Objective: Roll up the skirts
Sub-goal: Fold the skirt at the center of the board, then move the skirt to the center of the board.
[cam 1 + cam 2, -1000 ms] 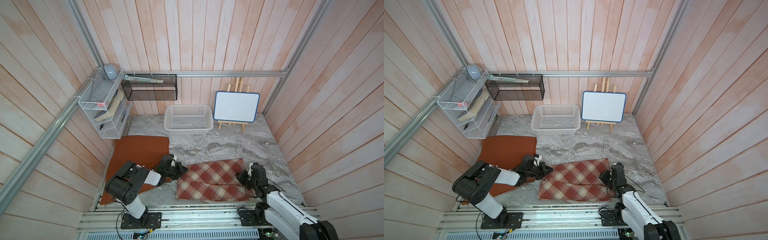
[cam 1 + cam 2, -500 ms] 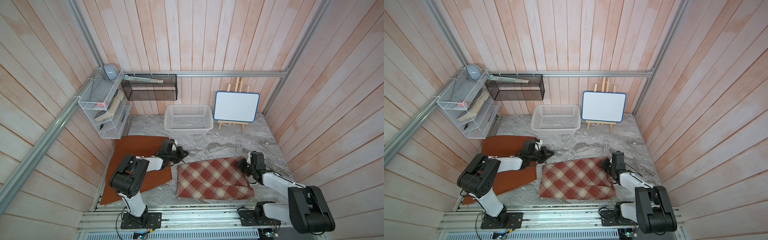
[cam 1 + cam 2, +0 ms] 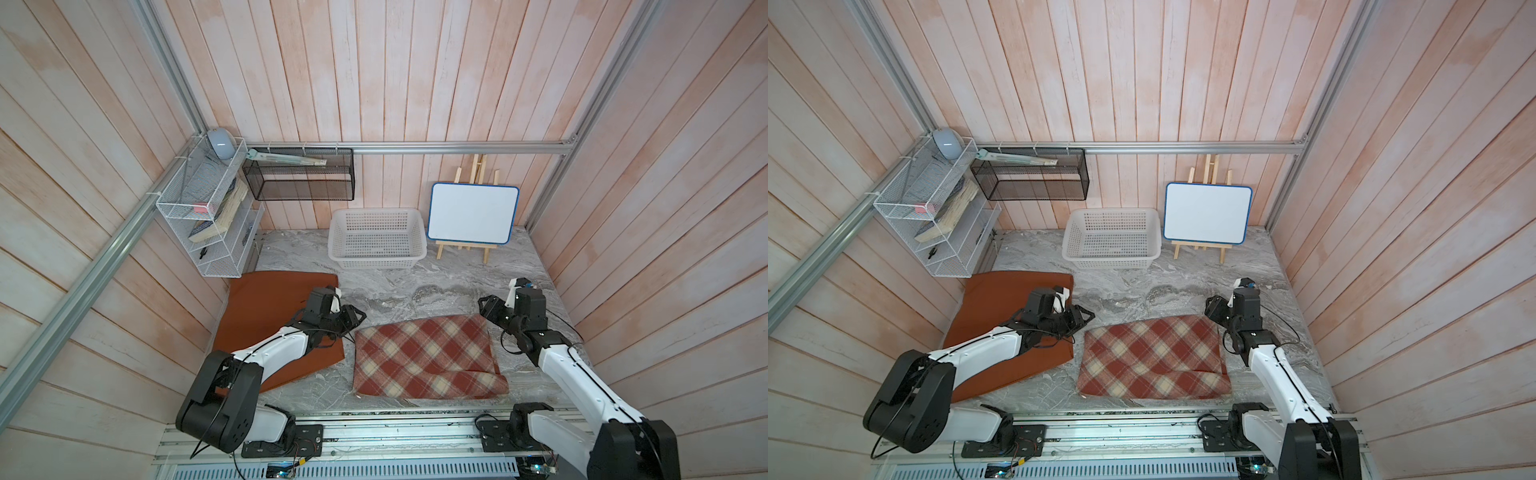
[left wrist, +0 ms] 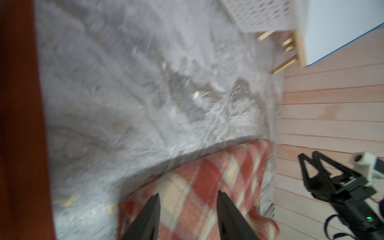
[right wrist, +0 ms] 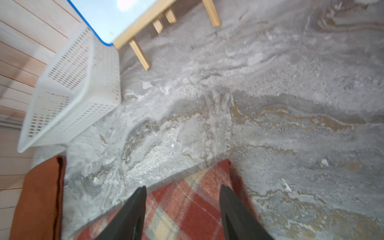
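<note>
The red-and-cream plaid skirt (image 3: 428, 361) (image 3: 1152, 361) lies folded on the marble table, its top layer reaching the far edge and a thick fold along the near edge. My left gripper (image 3: 354, 319) (image 3: 1082, 318) hovers open at its far left corner, and the left wrist view shows plaid (image 4: 239, 166) under the empty left gripper (image 4: 188, 194). My right gripper (image 3: 485, 308) (image 3: 1212, 309) is open at the far right corner, with plaid (image 5: 187, 212) below the right gripper (image 5: 183, 187). The rust-orange skirt (image 3: 266, 307) (image 3: 992, 307) lies flat at the left, partly under my left arm.
A white perforated basket (image 3: 378, 262) (image 3: 1113, 262) stands at the back, with a whiteboard on a wooden easel (image 3: 473, 214) to its right. A white wire shelf (image 3: 208, 224) hangs on the left wall and a black mesh bin (image 3: 299, 183) on the back wall. A metal rail runs along the front.
Both grippers carried the plaid's edge toward the back, folding the skirt over itself, then opened and let go. They now stand just off its far corners.
</note>
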### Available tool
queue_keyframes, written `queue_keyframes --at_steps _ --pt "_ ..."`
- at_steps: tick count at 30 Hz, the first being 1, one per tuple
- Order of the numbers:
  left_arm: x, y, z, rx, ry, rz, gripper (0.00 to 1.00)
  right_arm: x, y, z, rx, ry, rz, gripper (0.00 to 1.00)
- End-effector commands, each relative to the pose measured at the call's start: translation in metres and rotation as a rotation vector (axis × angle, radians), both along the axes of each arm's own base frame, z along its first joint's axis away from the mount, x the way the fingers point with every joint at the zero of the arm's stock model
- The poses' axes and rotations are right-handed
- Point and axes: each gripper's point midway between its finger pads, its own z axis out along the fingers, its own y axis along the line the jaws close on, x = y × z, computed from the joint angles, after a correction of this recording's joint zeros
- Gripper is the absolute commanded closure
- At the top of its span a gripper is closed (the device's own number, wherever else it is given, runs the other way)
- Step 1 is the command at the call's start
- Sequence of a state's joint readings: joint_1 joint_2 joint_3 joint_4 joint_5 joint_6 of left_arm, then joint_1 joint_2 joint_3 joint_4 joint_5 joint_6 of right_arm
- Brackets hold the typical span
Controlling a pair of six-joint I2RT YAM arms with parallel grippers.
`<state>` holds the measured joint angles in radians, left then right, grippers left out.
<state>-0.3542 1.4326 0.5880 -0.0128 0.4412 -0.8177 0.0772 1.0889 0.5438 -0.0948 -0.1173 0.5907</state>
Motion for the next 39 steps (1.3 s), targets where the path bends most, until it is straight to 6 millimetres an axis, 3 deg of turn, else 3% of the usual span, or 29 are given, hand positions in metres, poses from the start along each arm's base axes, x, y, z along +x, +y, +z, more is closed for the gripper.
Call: queue_keyframes --at_steps 1,6,7,8,13,17,20,24,28,30,31,39 --pt "-0.014 -0.001 -0.014 0.007 0.064 -0.044 0.33 -0.015 -0.012 -0.039 -0.08 0.139 -0.004 0.3" --pt "-0.021 -0.005 -0.024 0.001 0.104 -0.075 0.27 -0.023 -0.011 -0.061 -0.076 0.199 0.014 0.29" --pt "-0.024 -0.007 -0.026 -0.007 0.108 -0.082 0.2 -0.025 -0.009 -0.065 -0.075 0.206 0.026 0.28" --pt "-0.027 -0.006 -0.029 -0.007 0.116 -0.08 0.01 -0.026 -0.009 -0.068 -0.076 0.21 0.029 0.28" --pt "-0.041 -0.005 -0.042 -0.005 0.154 -0.085 0.0 -0.036 0.0 -0.094 -0.045 0.292 0.074 0.31" --pt "-0.049 -0.013 -0.047 -0.012 0.17 -0.118 0.02 -0.04 0.009 -0.1 0.004 0.298 0.104 0.42" --pt "-0.055 -0.021 -0.053 -0.024 0.183 -0.151 0.25 -0.039 0.013 -0.093 0.024 0.263 0.115 0.52" --pt "-0.057 -0.02 -0.061 -0.008 0.186 -0.147 0.56 -0.034 0.018 -0.087 0.037 0.237 0.143 0.76" --pt "-0.041 -0.014 -0.054 0.059 0.12 -0.134 0.8 -0.026 0.014 -0.083 0.012 0.216 0.131 0.98" --pt "-0.028 -0.013 -0.046 0.092 0.069 -0.128 0.89 -0.02 0.012 -0.079 0.002 0.194 0.119 1.0" --pt "-0.019 -0.013 -0.042 0.105 0.037 -0.127 1.0 -0.016 0.012 -0.077 0.004 0.183 0.114 1.0" --pt "0.042 -0.02 0.001 0.128 -0.169 -0.111 1.0 0.029 0.008 -0.036 -0.008 0.019 0.073 1.0"
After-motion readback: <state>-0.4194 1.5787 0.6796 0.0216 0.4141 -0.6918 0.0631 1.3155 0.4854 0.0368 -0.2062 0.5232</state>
